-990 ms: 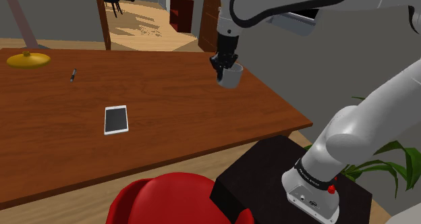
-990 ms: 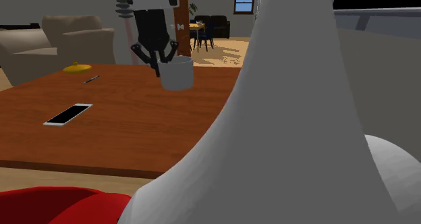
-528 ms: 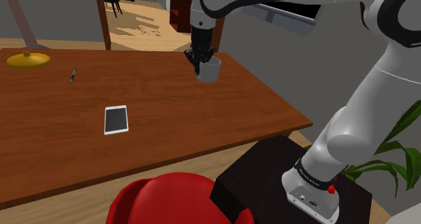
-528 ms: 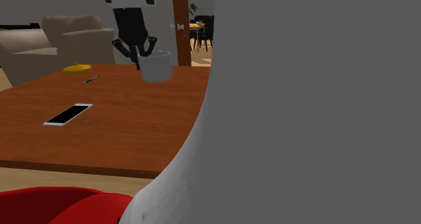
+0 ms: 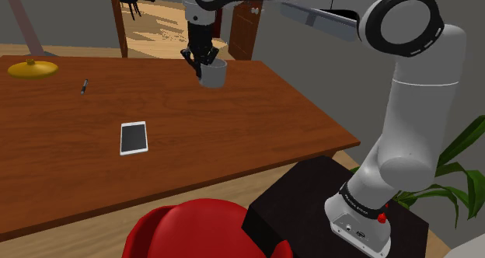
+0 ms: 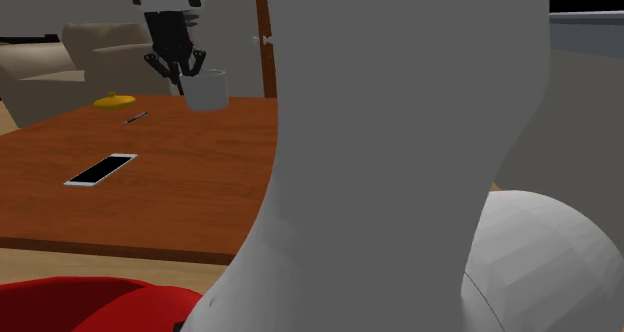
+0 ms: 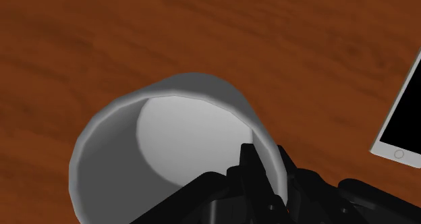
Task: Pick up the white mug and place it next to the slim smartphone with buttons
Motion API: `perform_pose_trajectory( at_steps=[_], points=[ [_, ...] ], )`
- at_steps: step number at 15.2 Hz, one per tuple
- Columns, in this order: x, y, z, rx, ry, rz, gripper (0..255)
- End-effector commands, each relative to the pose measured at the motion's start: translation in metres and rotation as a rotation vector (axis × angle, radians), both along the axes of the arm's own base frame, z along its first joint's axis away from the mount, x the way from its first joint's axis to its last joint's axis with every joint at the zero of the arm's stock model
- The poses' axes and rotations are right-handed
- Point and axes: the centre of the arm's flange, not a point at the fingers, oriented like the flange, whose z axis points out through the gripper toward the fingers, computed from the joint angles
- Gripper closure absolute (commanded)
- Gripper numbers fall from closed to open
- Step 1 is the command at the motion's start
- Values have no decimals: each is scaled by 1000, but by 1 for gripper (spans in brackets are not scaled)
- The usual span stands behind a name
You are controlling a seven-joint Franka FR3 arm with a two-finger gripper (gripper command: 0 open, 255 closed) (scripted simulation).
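Mug (image 5: 213, 75): pale grey-white, hanging from the gripper (image 5: 204, 58) over the far part of the wooden table (image 5: 256, 132) and apparently clear of the top. Whether it has a handle cannot be told.
Fingers: narrow, pinching the mug's wall at the rim. In the wrist view one black finger (image 7: 251, 163) sits inside the cup and the other outside, their tips in view.
Smartphone (image 5: 134, 137): flat on the table, well apart from the mug, nearer the red chair (image 5: 194, 231). Just its corner enters the wrist view (image 7: 403, 125), and its side buttons are too small to make out.
Second exterior view: the arm's grey-white body (image 6: 400, 160) blocks the right half — mug (image 6: 208, 90), gripper (image 6: 180, 72) and phone (image 6: 101, 169) show at the left.
Far end: a yellow dish (image 5: 33, 68) and a small dark pen-like thing (image 5: 84, 86), too small to identify.
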Motion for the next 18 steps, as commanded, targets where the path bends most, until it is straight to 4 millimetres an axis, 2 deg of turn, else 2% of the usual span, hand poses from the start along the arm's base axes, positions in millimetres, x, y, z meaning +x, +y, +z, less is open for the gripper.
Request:
perform_pose_trajectory(
  at_steps=[1, 2, 18],
  points=[
    [22, 18, -3, 0, -1, -1, 255],
    [27, 23, -3, 0, -1, -1, 255],
    [27, 23, -87, 0, -1, -1, 255]
  ],
)
